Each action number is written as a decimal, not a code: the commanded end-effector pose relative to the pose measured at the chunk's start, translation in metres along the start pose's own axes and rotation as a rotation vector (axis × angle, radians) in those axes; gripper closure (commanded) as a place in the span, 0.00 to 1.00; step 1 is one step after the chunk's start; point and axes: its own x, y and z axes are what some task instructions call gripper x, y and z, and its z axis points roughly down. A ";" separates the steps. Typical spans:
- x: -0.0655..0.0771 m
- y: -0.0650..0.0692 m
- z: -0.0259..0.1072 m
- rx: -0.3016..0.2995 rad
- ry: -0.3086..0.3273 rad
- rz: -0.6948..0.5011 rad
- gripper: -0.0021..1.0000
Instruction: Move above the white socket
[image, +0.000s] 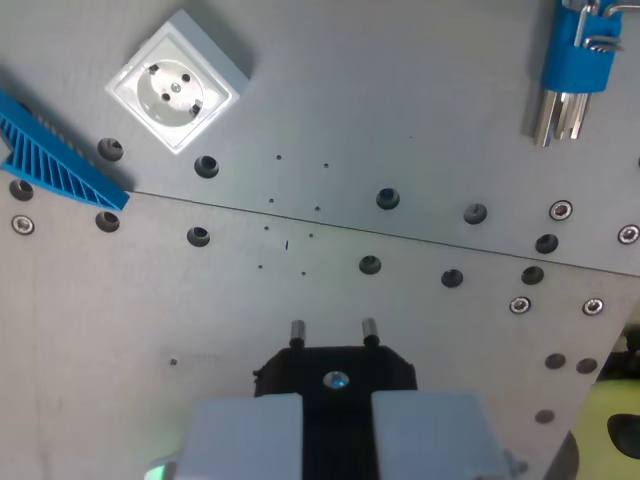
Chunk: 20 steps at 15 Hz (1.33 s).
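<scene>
Socket (176, 83) sits at the wrist view's upper left on the grey plate (400, 120), turned diamond-wise, its two pin holes lined up slanting from upper right to lower left. The blue ribbed part (55, 155) is cut off by the left edge, and the blue holder (578, 55) with metal rods by the top. The gripper (336, 405) at bottom centre clasps a black plug (335, 372), its two pins pointing up the frame, well apart from the socket
</scene>
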 end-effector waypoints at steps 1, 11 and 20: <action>-0.003 -0.006 0.017 -0.016 0.102 -0.118 1.00; -0.001 -0.026 0.065 -0.009 0.091 -0.296 1.00; 0.000 -0.047 0.110 -0.018 0.098 -0.452 1.00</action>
